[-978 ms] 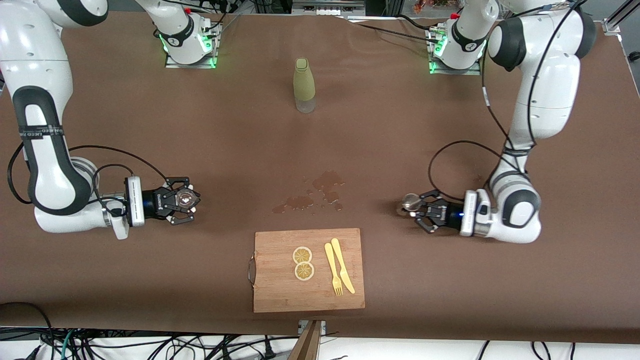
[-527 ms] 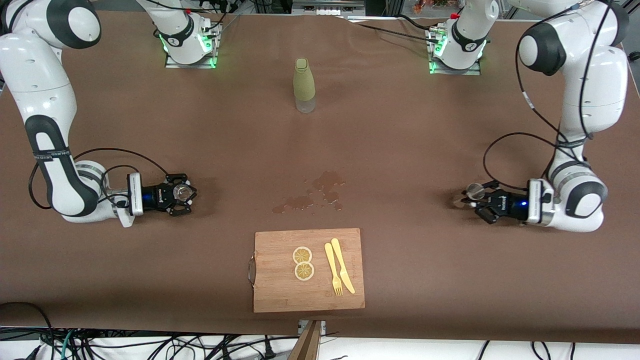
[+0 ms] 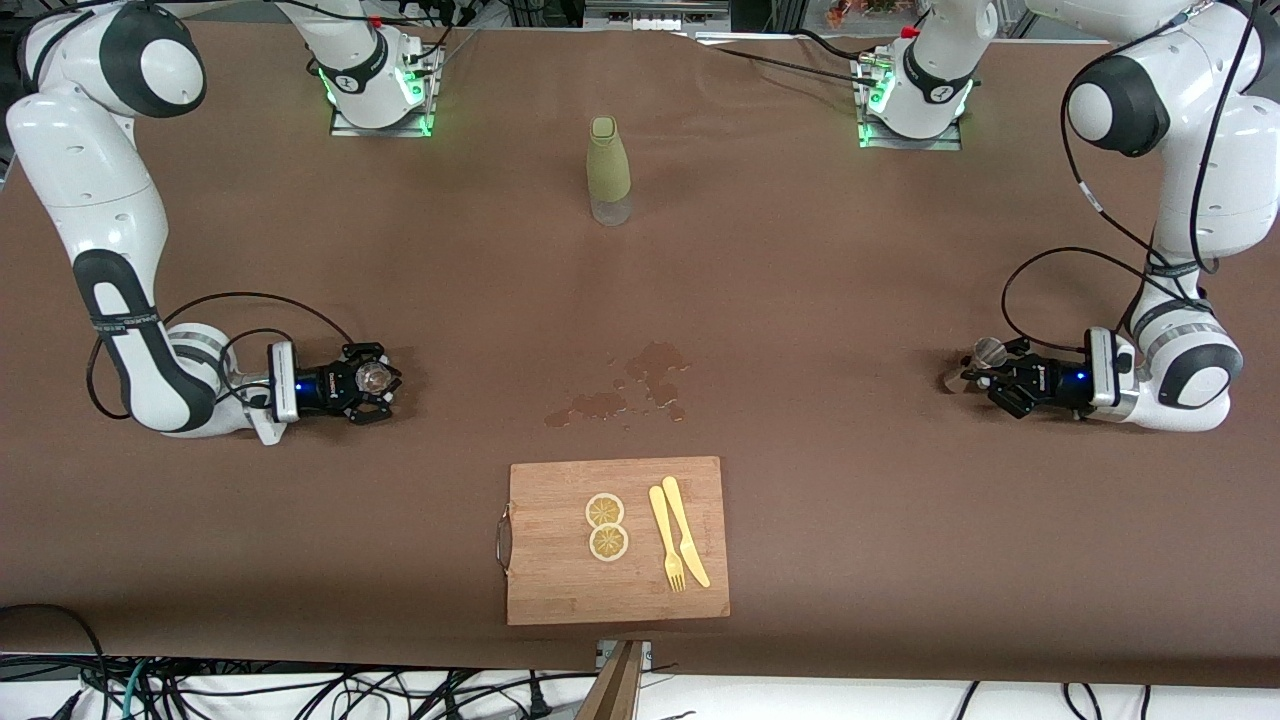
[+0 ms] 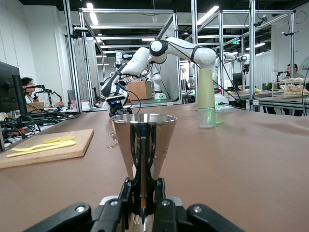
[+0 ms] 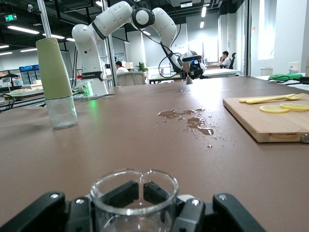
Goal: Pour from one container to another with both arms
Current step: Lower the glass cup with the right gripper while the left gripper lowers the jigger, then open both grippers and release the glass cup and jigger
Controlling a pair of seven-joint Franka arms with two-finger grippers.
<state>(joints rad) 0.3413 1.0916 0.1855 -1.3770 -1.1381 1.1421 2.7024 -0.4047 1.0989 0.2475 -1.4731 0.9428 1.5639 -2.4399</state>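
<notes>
The silver hourglass jigger [image 3: 990, 352] stands upright, low over the table toward the left arm's end. My left gripper [image 3: 985, 366] is shut on its narrow waist. In the left wrist view the jigger's upper cone [image 4: 143, 140] rises above my left gripper [image 4: 143, 191]. The clear shot glass [image 3: 374, 376] is held low over the table toward the right arm's end, with my right gripper [image 3: 372, 381] shut on it. In the right wrist view the shot glass's [image 5: 134, 191] round rim shows between the black fingers [image 5: 190, 215]. I cannot tell whether either vessel touches the table.
A tall olive-green bottle [image 3: 608, 170] stands mid-table near the bases. A wet spill [image 3: 630, 388] lies in the middle. Nearer the camera, a wooden cutting board [image 3: 560, 590] bears two lemon slices [image 3: 606, 525] and a yellow fork and knife [image 3: 678, 545].
Both arms have drawn apart. The left gripper carried the jigger far toward its own end of the table. The right gripper shifted slightly with the shot glass. Both look lower.
</notes>
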